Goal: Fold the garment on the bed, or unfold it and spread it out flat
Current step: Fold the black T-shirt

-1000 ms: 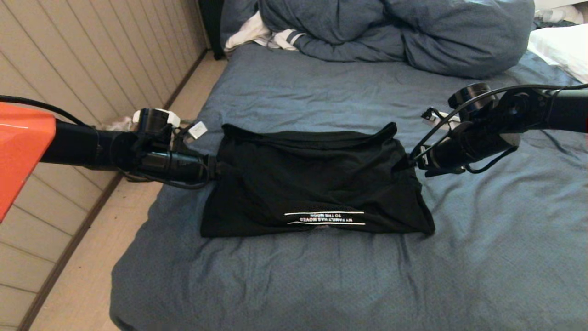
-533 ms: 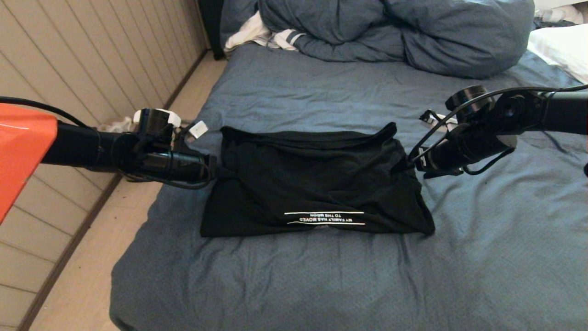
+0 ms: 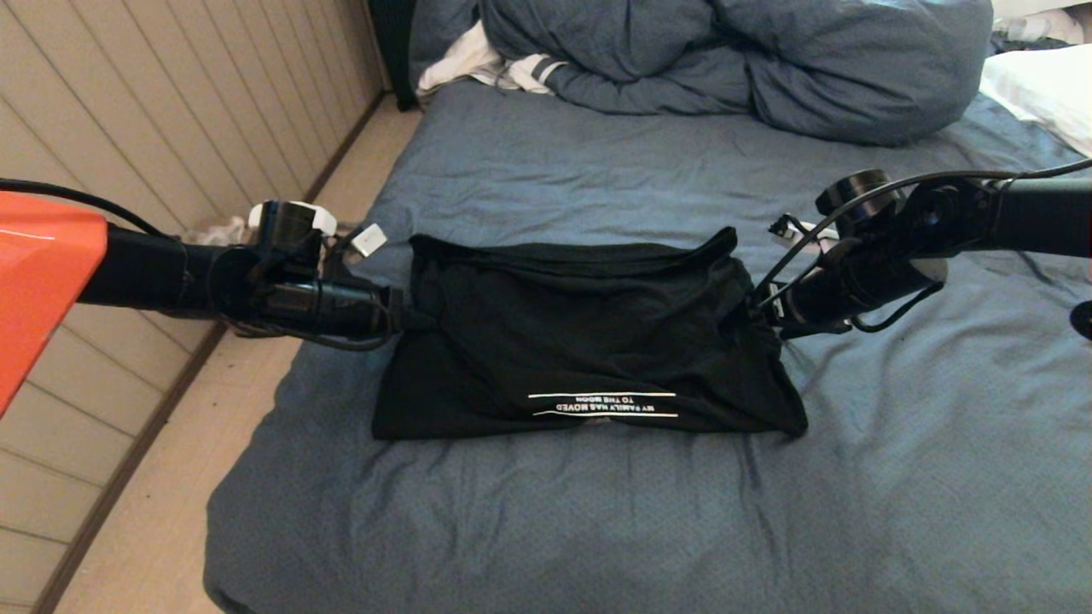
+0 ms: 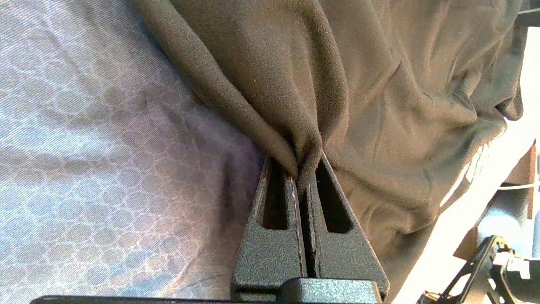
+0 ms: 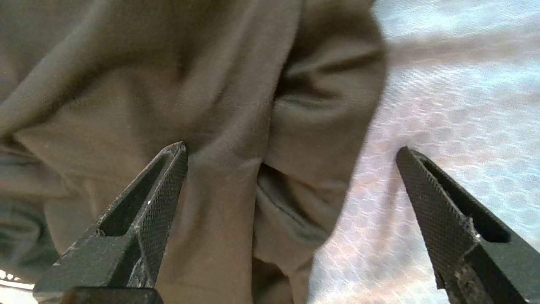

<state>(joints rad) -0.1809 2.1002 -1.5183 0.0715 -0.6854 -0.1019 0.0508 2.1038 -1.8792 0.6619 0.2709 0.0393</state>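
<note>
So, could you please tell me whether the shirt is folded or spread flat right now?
Folded: the shirt lies doubled on the bed, its lettering upside down at the near edge and the top layer loose at the back.

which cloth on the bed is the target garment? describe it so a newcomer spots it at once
Start from the slate-blue bed; the garment is the black shirt lying mid-bed, between the left gripper, shut on its edge, and the open right gripper. White lettering between two white lines near its front edge separates it from the blue duvet and white striped cloth behind.
</note>
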